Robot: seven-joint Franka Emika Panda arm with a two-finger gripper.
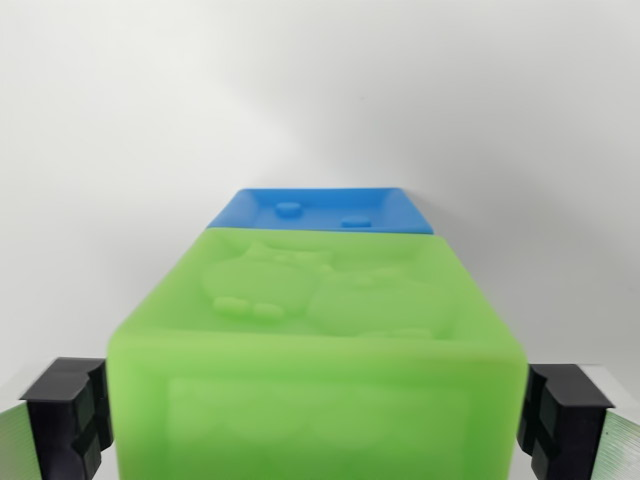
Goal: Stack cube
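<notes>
Wrist view: left black pad [68,415] and right pad [562,418] of the end effector [315,420] on either side of green cube [320,350] filling the lower centre, blue cube [320,210] just beyond it on white tabletop [320,90].

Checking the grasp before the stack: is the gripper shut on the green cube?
Not shut on it: the gripper has black pads at both sides of the green cube.

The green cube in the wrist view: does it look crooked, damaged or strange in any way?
Nothing stands out. The green cube sits squarely between the gripper pads, undamaged, and the blue cube beyond it looks intact.
</notes>
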